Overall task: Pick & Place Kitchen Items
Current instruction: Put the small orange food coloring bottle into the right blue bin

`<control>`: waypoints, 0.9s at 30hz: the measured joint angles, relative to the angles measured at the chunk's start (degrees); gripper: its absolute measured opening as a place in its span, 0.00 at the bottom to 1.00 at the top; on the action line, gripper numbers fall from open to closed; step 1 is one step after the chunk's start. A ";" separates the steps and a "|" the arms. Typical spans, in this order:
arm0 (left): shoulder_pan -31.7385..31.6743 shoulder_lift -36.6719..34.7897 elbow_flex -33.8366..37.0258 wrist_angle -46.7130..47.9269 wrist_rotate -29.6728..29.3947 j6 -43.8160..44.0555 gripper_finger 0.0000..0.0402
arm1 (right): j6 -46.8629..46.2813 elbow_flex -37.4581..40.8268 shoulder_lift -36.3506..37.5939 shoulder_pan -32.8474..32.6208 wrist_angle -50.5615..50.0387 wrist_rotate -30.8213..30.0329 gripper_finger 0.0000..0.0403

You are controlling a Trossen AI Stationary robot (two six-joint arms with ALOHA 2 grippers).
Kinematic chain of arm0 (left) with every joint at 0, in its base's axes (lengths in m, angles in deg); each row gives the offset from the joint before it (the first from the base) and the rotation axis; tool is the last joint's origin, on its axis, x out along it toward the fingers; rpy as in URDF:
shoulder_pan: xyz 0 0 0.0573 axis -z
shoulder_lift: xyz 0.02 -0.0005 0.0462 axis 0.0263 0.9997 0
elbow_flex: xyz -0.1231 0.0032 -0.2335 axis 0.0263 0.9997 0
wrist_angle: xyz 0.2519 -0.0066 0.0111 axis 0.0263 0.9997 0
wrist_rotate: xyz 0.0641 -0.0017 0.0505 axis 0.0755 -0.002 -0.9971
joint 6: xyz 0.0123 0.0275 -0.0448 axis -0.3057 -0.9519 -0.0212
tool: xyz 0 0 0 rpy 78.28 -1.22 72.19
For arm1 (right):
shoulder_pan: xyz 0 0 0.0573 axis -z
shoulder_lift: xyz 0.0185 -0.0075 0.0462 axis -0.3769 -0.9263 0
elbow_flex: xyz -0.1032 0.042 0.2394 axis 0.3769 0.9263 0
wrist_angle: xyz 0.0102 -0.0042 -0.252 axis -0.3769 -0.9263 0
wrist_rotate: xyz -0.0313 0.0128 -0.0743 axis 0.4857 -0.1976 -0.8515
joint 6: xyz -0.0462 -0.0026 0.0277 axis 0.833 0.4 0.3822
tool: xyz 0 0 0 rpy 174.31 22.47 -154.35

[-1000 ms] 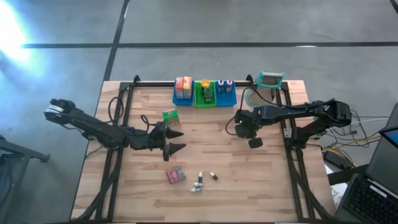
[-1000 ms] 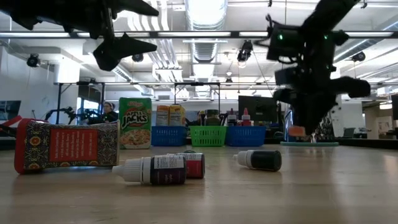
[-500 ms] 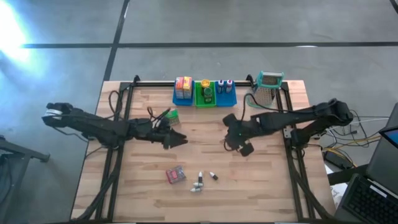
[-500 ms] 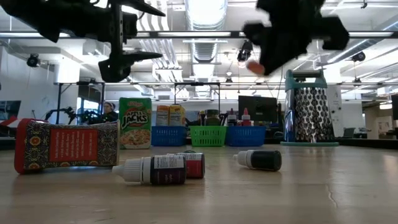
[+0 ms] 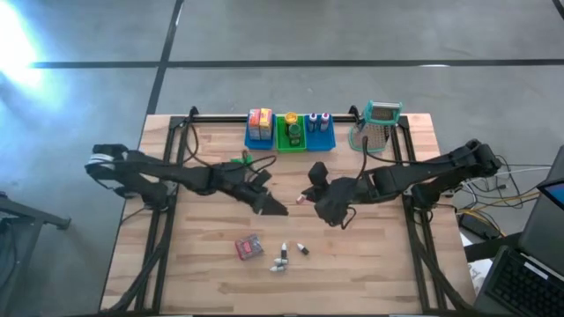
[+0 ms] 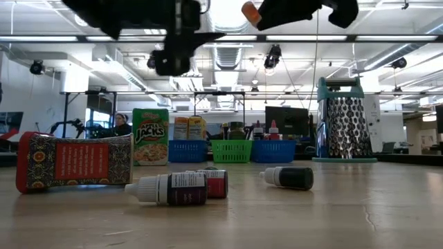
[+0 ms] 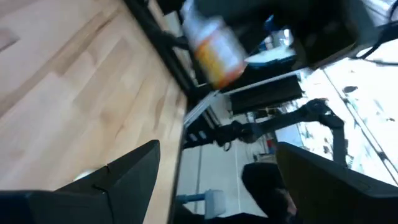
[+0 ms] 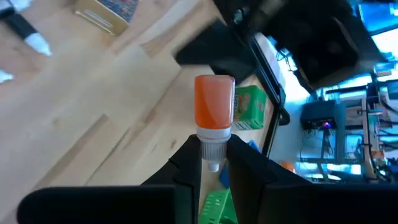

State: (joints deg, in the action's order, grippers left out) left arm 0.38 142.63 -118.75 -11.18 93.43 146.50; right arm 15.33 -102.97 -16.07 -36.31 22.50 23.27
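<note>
— Why is the right gripper (image 8: 213,163) carrying that orange bottle (image 8: 214,111) above the middle of the worktop (image 5: 379,255)?

— Probably taking it to the left gripper to hand it over; its fingers pinch the white cap end.

— And the left gripper (image 5: 269,201)?

— Hanging beside it, fingers spread, holding nothing. A red packet (image 5: 249,247) and small bottles (image 5: 283,259) wait near the front edge.
</note>
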 joint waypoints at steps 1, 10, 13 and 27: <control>-0.59 0.85 -1.28 0.10 0.95 -0.17 0.81 | 0.02 0.14 0.00 -0.40 -0.05 -0.04 0.12; -3.96 4.76 -5.43 0.34 3.32 2.53 0.81 | 4.09 0.94 -0.03 -4.75 -0.02 -10.12 0.13; -3.93 5.47 -6.04 0.30 4.91 5.27 0.81 | 6.66 1.07 -0.04 -5.50 0.39 -13.80 0.12; -3.91 5.72 -8.44 -0.53 9.39 10.83 0.81 | 22.25 3.65 -0.49 -6.87 16.62 -14.97 0.11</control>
State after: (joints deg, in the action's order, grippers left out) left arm -3.53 148.36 -127.20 -11.71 102.82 157.34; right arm 37.59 -99.32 -16.57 -43.18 39.13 8.30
